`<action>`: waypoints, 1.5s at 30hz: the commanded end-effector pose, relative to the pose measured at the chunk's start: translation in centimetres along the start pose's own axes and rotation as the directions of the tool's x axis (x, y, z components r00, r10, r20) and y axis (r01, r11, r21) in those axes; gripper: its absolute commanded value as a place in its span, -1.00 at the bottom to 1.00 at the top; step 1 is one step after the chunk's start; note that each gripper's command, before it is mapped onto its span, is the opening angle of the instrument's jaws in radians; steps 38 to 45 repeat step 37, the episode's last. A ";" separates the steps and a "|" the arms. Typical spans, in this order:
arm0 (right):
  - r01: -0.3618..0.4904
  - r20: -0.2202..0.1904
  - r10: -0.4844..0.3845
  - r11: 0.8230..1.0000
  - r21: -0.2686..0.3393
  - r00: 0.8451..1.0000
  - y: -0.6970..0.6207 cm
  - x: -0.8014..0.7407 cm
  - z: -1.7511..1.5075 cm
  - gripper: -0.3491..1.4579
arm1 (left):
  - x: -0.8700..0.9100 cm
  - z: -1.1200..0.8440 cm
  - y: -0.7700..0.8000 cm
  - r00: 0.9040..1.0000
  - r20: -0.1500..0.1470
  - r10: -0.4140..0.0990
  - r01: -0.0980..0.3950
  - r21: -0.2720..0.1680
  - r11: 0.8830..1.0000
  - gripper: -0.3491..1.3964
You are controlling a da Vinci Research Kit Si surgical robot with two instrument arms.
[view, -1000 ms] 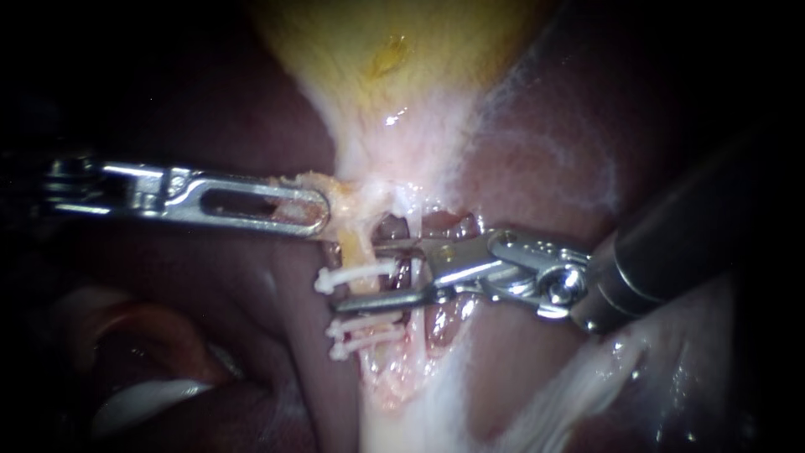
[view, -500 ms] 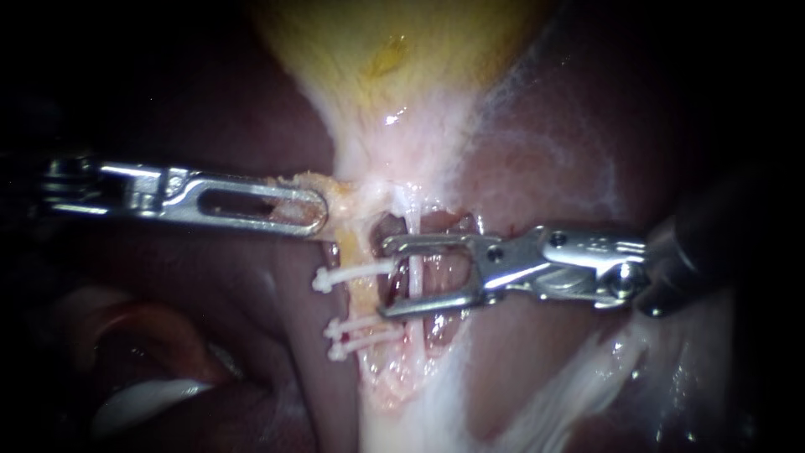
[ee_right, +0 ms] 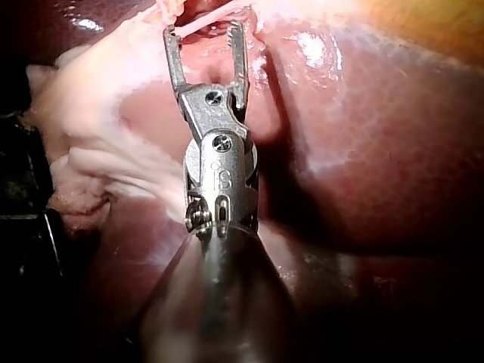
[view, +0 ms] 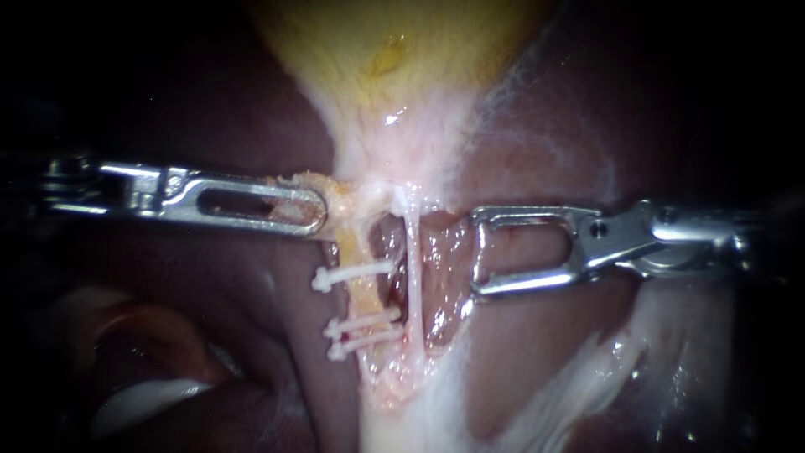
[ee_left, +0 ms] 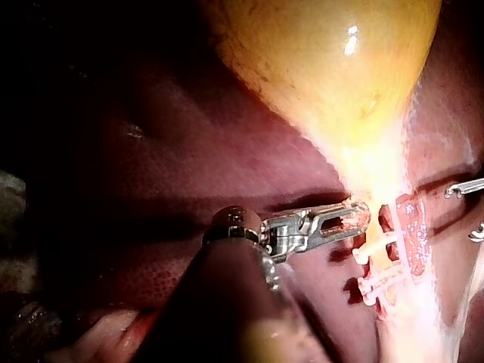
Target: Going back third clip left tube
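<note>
Left tube [view: 366, 298], pale yellow, three white clips [view: 366, 324] across it.

Surgical setting, seen close in. Wet dark-red liver [view: 537, 352], yellow gallbladder [view: 394, 50], white clips [view: 356, 273] across a tube [view: 362, 295]. Two slim steel instruments reach in: left instrument [view: 323, 210], right instrument [view: 476, 252]. Light falls on tissue only; edges dark.

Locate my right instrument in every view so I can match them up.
Endoscope view: right instrument enters from the right, jaws open, clear of the clips.
Left wrist view: right instrument barely shows, beyond the clips, ahead of the left instrument.
Right wrist view: right instrument central, jaws open.
Shared landmark: the yellow gallbladder, in all three.
</note>
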 end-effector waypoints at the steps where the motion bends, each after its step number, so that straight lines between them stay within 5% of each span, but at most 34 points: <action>1: 0.000 0.000 0.000 1.000 0.001 1.000 0.00 0.00 -0.01 -0.06 | 0.00 0.00 0.00 1.000 0.000 0.000 0.000 0.000 1.000 -1.00; 24: 0.003 -0.002 -0.003 1.000 0.017 1.000 -0.05 -0.02 -0.10 -0.06 | 0.04 0.46 0.44 1.000 -0.009 -0.001 0.001 -0.030 1.000 -1.00; 45: 0.003 -0.002 -0.003 1.000 0.021 1.000 -0.07 -0.01 -0.09 -0.06 | 0.05 0.49 0.45 1.000 -0.014 -0.007 0.006 -0.032 0.999 -1.00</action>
